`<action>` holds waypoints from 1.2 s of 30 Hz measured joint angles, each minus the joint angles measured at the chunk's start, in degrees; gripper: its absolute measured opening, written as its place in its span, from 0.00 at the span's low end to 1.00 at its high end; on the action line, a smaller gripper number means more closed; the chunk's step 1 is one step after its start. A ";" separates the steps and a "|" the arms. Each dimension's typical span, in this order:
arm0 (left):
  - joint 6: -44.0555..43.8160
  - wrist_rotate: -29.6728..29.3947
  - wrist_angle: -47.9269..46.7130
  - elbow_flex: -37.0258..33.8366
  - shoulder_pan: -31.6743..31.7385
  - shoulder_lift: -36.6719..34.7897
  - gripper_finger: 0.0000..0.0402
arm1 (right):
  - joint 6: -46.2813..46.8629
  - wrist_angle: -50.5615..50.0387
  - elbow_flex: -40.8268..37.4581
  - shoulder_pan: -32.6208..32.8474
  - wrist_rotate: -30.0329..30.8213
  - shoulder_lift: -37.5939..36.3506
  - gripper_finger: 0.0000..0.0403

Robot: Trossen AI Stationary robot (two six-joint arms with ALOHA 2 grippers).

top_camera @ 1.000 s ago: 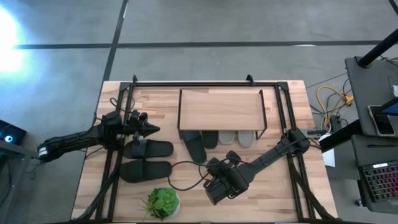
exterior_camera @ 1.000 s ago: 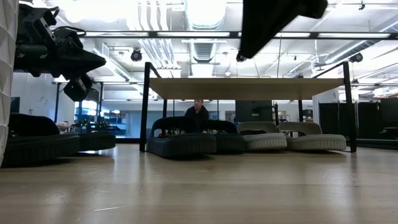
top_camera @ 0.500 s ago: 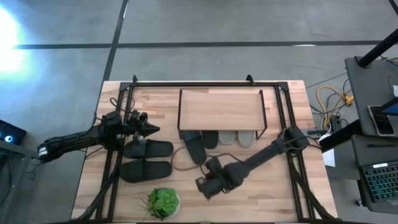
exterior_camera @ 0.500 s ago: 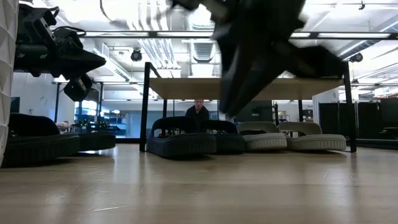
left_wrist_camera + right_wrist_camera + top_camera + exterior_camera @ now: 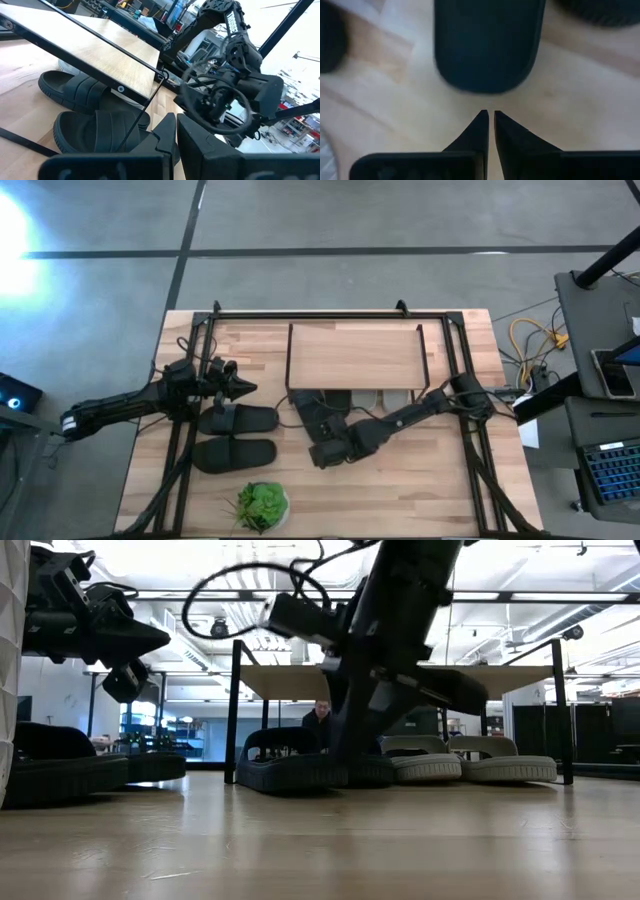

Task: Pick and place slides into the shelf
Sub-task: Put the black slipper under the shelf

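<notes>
The right end effector (image 5: 322, 454) sits just below the middle of the high view, fingers pressed together with nothing between them, nose aimed at the heel of a charcoal slide (image 5: 309, 412) that pokes out from under the shelf (image 5: 355, 355). In the right wrist view that heel (image 5: 487, 45) is right in front of the fingertips (image 5: 481, 125), a small gap still showing.

The left end effector (image 5: 240, 388) hangs at the left of the frame, also closed and empty, just above the pair of black slides (image 5: 236, 436) lying out on the bench (image 5: 420, 490).

Progress-wise I'd call it roughly halfway-ish: the light grey slides (image 5: 468, 768) and the charcoal ones look tucked under the shelf in the low view, though the one charcoal slide still sticks out and probably wants a nudge. The black pair hasn't gone in at all.

Room to move: the lower right of the bench is wide open. The tight spots are the shelf's thin legs and the plant (image 5: 262, 504) near the bottom edge, just below the black pair.
</notes>
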 joint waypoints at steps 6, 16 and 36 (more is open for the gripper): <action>0.00 0.00 -0.02 -0.02 0.01 0.00 0.00 | -2.24 0.03 -0.03 -0.52 -0.30 0.00 0.05; 0.00 0.00 0.00 -0.02 0.01 0.00 0.00 | -3.81 0.02 -0.05 -0.60 0.50 0.00 0.06; 0.00 0.00 0.00 0.00 0.01 0.00 0.00 | -4.74 0.02 -0.04 -1.14 2.02 0.00 0.06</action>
